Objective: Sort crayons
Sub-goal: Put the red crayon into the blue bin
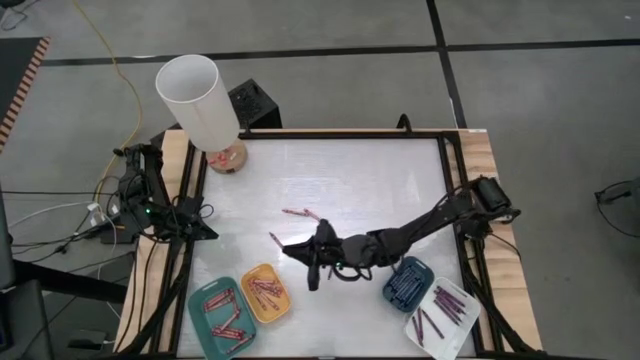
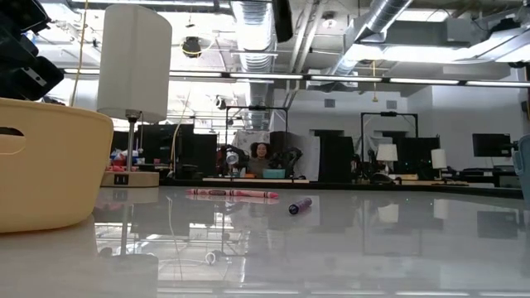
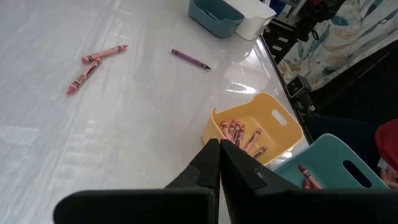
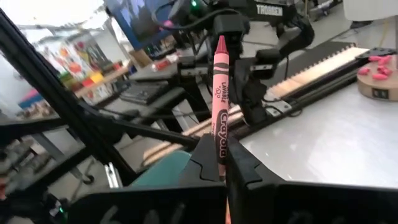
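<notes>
**Right gripper clamped on a red crayon above the table**

Right gripper (image 4: pixel 214 163) is what we note first: its two dark fingers are pinched tight on a red crayon (image 4: pixel 219 99), which stands up between them with its tip pointing away from the wrist. From overhead, we see that gripper (image 1: pixel 312 262) reached out over the middle of the table (image 1: pixel 370 180), just beside the yellow tray (image 1: pixel 266 293).

Loose crayons remain on the bare tabletop. We count two pink crayons (image 3: pixel 93 62) lying close together, ends nearly meeting, and one purple crayon (image 3: pixel 190 59) a little apart from them. At table height the pink pair (image 2: pixel 232 194) and the purple one (image 2: pixel 300 204) show lying flat.

Sorted sticks sit in trays along the near edge. We see pinkish ones in the yellow tray, red ones in the teal tray (image 1: pixel 222 318) beside it, dark ones in the dark-blue tray (image 1: pixel 407 283), and purple ones in the white tray (image 1: pixel 441 316).

Left gripper (image 3: pixel 220 163) has its fingers pressed fully together, holding nothing; its camera looks down over the yellow tray. The left arm's base (image 1: pixel 140 195) sits at the table's left edge.

A white lamp (image 1: pixel 198 105) stands at the far left corner. We see a person (image 2: pixel 262 157) seated in the room beyond.
</notes>
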`<state>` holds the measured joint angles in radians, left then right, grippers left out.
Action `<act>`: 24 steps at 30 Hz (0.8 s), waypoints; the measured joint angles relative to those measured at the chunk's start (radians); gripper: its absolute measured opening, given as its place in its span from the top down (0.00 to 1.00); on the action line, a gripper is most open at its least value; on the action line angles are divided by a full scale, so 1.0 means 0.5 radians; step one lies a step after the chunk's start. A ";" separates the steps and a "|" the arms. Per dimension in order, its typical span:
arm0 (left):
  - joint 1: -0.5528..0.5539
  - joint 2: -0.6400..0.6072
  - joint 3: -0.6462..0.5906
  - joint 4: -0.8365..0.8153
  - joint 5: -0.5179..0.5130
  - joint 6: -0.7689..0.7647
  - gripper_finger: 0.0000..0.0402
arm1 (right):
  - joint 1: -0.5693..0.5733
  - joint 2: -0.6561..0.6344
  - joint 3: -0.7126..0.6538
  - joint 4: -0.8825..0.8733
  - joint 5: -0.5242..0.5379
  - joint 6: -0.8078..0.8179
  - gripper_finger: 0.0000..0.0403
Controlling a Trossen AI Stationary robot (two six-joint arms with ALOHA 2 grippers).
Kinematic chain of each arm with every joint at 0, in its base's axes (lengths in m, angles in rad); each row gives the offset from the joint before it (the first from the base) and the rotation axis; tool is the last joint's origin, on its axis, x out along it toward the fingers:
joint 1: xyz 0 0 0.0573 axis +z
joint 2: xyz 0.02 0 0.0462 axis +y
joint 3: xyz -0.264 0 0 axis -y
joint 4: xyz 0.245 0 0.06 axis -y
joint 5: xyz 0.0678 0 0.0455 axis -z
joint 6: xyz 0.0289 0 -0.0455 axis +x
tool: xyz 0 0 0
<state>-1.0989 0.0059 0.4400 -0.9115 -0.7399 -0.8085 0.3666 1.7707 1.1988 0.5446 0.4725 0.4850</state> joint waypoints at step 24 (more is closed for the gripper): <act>0.000 0.000 0.001 0.000 0.004 0.000 1.00 | -0.049 1.274 1.756 -0.643 -0.746 -0.382 0.99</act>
<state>-1.0989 0.0059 0.4404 -0.9115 -0.7379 -0.8085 0.3423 2.4078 2.0769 0.2232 0.0994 0.2940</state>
